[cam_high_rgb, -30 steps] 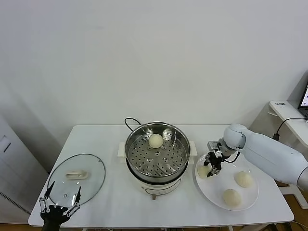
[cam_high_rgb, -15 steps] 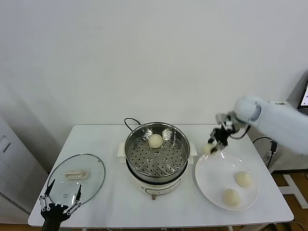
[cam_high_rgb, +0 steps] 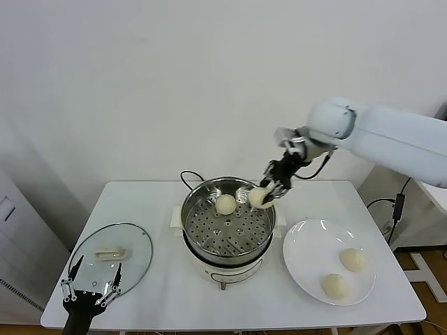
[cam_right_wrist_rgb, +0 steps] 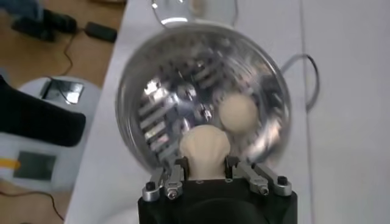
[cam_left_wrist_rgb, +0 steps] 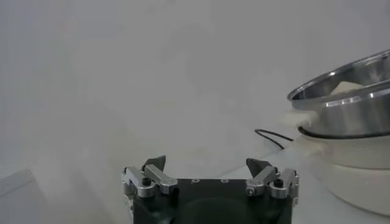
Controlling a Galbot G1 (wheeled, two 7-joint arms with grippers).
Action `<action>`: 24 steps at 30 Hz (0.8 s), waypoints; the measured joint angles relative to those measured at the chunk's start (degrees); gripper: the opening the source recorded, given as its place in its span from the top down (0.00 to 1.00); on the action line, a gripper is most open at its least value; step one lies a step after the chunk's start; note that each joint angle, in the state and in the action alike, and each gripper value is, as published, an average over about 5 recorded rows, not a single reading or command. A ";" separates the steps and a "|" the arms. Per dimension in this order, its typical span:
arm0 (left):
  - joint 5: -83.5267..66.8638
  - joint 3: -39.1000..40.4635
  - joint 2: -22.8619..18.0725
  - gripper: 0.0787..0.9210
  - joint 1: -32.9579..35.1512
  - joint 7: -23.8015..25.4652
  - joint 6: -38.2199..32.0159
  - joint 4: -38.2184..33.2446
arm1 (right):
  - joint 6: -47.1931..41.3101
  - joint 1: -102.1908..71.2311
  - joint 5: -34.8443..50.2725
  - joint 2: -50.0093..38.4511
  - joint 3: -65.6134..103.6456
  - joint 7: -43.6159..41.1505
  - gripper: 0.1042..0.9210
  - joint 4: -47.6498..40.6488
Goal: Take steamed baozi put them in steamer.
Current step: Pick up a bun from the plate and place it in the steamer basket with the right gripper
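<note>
We hold one baozi (cam_high_rgb: 259,197) clenched in our right gripper (cam_high_rgb: 269,190) above the steamer (cam_high_rgb: 228,218)'s right rim, clear for lowering beside the bun (cam_high_rgb: 225,204) already inside, while our left gripper (cam_high_rgb: 89,294), fingers spread and empty, waits at the table (cam_high_rgb: 160,293)'s near-left corner.

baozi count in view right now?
4. One on the steamer tray, one held by the right end effector over the steamer's rim, two on the white plate: and. None appear hidden.

from my seat the steamer (cam_left_wrist_rgb: 347,91) runs off the frame edge past the left gripper (cam_left_wrist_rgb: 210,176), tray unseen. in the right wrist view the perforated tray (cam_right_wrist_rgb: 177,115) beyond the jaws smears out, and the gripper body hides the held baozi's (cam_right_wrist_rgb: 205,145) underside.
</note>
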 measured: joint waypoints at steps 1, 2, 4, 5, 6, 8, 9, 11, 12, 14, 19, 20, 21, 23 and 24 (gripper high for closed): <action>-0.05 -0.01 -0.01 0.12 0.02 0.00 0.00 -0.01 | -0.47 -0.77 0.27 0.99 0.11 1.03 0.63 -0.04; -0.12 -0.04 -0.01 0.12 0.03 0.00 0.00 -0.01 | -0.89 -1.53 0.51 1.95 0.23 2.01 0.63 -0.18; -0.26 -0.11 0.01 0.12 0.03 -0.01 0.00 0.00 | -1.64 -3.11 0.92 3.92 0.56 3.91 0.63 -0.75; -0.32 -0.15 0.03 0.12 0.01 -0.01 0.01 0.00 | -1.96 -3.87 1.10 4.88 0.72 4.79 0.63 -1.15; -0.38 -0.18 0.05 0.12 -0.03 -0.02 0.02 0.01 | -2.24 -4.61 1.28 5.82 0.89 5.63 0.63 -1.63; -0.45 -0.22 0.09 0.12 -0.11 -0.02 0.06 0.05 | -2.73 -6.03 1.59 7.66 1.19 7.16 0.63 -2.66; -0.48 -0.23 0.10 0.12 -0.16 -0.02 0.08 0.08 | -2.98 -6.67 1.73 8.51 1.31 7.82 0.63 -3.22; -0.55 -0.29 0.16 0.12 -0.26 -0.02 0.14 0.14 | -3.44 -7.82 2.01 10.11 1.51 8.98 0.63 -4.33; -0.57 -0.33 0.19 0.12 -0.32 -0.02 0.16 0.18 | -3.64 -8.32 2.12 10.82 1.59 9.50 0.63 -4.86; -0.60 -0.43 0.24 0.12 -0.44 -0.02 0.22 0.24 | -4.00 -9.22 2.31 12.12 1.70 10.46 0.62 -5.77; -0.52 -0.44 0.14 0.12 -0.71 0.00 0.37 0.26 | -4.57 -11.18 2.74 14.55 2.03 12.50 0.62 -7.53; -0.47 -0.41 0.11 0.12 -0.75 0.00 0.39 0.26 | -4.70 -11.45 2.81 14.90 2.08 12.78 0.61 -7.77; -0.42 -0.37 0.09 0.12 -0.77 0.01 0.40 0.25 | -4.82 -11.66 2.86 15.17 2.11 13.03 0.60 -7.94; -0.35 -0.33 0.05 0.12 -0.78 0.03 0.41 0.24 | -5.02 -11.97 2.86 15.59 2.13 13.44 0.55 -8.15; -0.34 -0.35 0.03 0.12 -0.77 0.03 0.41 0.23 | -5.09 -12.07 2.82 15.73 2.14 13.61 0.53 -8.21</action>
